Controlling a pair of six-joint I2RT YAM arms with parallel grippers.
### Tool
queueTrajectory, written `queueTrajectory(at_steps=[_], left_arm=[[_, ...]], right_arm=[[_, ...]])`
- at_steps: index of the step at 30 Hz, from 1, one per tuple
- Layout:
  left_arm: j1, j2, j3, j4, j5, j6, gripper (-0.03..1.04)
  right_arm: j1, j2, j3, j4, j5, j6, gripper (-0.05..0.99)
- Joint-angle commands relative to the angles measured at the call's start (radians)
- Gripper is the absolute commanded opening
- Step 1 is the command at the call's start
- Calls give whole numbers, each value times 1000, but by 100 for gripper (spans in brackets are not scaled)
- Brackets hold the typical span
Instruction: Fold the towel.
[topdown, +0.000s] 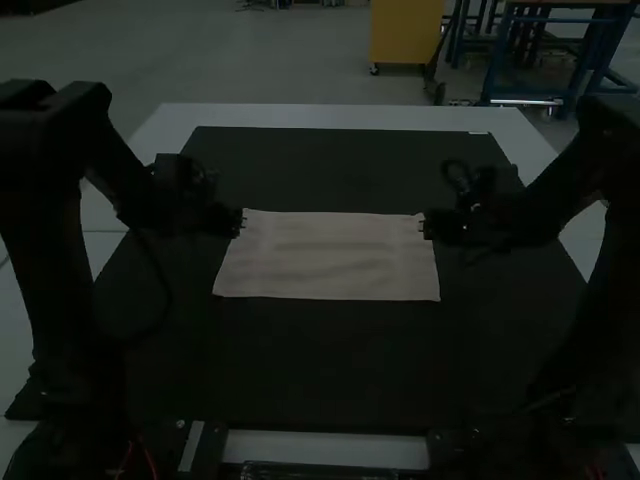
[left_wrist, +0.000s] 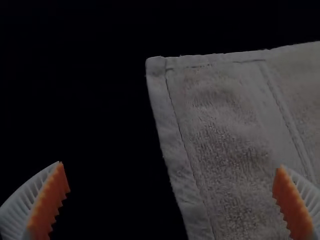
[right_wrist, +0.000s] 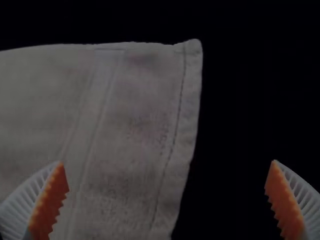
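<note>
The pale towel (topdown: 335, 258) lies spread flat as a wide rectangle in the high view. At its far left corner is my left gripper (topdown: 238, 222); my right gripper (topdown: 425, 226) is at the far right corner. In the left wrist view, a towel corner (left_wrist: 215, 115) lies beyond my left gripper (left_wrist: 172, 192), whose fingers stand wide apart with the hemmed side edge between them. The right wrist view has another corner of the towel (right_wrist: 135, 115) and my right gripper (right_wrist: 166, 190), also open, its fingers either side of the other hemmed edge.
A dark mat (topdown: 320, 365) lies under the towel and reaches well around it. The white table (topdown: 330, 117) shows along the mat's far edge and sides. Both arms stand at the near left and near right.
</note>
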Motion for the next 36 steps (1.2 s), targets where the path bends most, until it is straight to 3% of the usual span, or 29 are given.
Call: queueTrajectory(at_steps=[1, 27, 36], left_arm=[[-2, 26, 20, 24, 9, 38, 95], [-2, 147, 84, 81, 20, 36, 95], [-31, 186, 84, 112, 14, 36, 90]], right_arm=[[17, 38, 37, 13, -2, -23, 91], [71, 265, 172, 110, 7, -43, 91], [69, 313, 195, 111, 19, -62, 89]])
